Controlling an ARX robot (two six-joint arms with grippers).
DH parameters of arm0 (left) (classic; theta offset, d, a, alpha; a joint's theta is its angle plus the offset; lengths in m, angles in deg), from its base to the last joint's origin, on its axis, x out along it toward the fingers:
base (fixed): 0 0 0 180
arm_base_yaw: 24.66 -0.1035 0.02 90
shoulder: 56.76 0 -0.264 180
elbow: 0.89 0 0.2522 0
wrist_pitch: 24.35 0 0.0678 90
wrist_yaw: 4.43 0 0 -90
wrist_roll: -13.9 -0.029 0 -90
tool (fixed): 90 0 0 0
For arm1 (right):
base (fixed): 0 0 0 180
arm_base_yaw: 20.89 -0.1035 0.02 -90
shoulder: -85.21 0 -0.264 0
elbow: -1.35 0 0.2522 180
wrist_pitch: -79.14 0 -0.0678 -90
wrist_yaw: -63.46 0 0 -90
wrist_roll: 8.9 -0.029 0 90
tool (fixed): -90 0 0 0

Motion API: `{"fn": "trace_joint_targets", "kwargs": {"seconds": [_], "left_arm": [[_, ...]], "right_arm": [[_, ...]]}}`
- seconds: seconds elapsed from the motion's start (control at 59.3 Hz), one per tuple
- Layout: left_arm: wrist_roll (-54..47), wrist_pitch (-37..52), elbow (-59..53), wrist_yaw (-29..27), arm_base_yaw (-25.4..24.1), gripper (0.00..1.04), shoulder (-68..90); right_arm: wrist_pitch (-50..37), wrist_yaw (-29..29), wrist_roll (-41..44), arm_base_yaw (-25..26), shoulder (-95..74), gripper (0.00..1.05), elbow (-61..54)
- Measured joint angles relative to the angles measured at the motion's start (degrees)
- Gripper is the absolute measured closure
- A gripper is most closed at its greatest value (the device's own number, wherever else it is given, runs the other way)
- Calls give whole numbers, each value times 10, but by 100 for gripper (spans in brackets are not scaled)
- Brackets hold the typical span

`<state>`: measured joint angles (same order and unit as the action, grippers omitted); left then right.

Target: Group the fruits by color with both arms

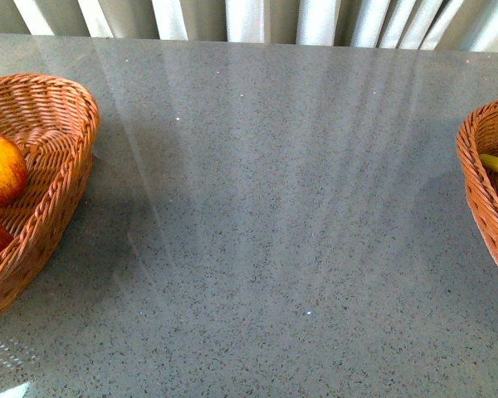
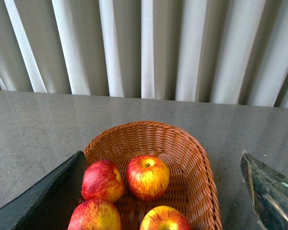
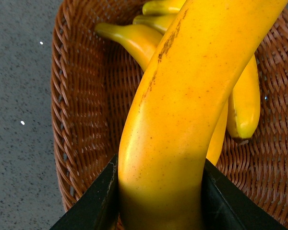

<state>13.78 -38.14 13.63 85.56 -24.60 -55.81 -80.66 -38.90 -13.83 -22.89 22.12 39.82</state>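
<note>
Right now a big banana [image 3: 182, 110] is clamped in the right pincer [image 3: 158, 201], above a wicker basket [image 3: 81, 115] holding more bananas [image 3: 245, 105]. Left pincer [image 2: 163, 191] is spread wide, holding nothing, over another basket [image 2: 197, 158] with four apples [image 2: 148, 177]. Gray table [image 1: 274, 207] between the baskets.

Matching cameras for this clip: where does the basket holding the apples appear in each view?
Front view: apple basket at the left edge, cut off by the frame, two apples showing.
Left wrist view: low in the middle, four apples inside, between the open left gripper fingers.
Right wrist view: not in it; only the banana basket.
Shared landmark: the grey speckled tabletop.
</note>
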Motion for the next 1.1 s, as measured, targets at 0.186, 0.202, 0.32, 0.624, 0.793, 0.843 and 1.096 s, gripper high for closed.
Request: {"fn": "trace_joint_targets", "kwargs": {"seconds": [0.186, 0.202, 0.32, 0.624, 0.793, 0.843, 1.096], "left_arm": [[0, 0, 0, 0, 0, 9, 0], [0, 0, 0, 0, 0, 9, 0], [0, 0, 0, 0, 0, 9, 0], [0, 0, 0, 0, 0, 9, 0], [0, 0, 0, 0, 0, 9, 0], [0, 0, 0, 0, 0, 9, 0], [0, 0, 0, 0, 0, 9, 0]], "right_arm": [[-15, 7, 0, 7, -5, 31, -16], [-16, 7, -1, 8, -5, 28, -17], [-45, 42, -32, 16, 15, 8, -21], [-86, 74, -81, 20, 62, 9, -21], [-334, 117, -22, 21, 44, 24, -108], [-443, 125, 4, 19, 46, 33, -151], [-512, 124, 40, 20, 135, 78, -206]]}}
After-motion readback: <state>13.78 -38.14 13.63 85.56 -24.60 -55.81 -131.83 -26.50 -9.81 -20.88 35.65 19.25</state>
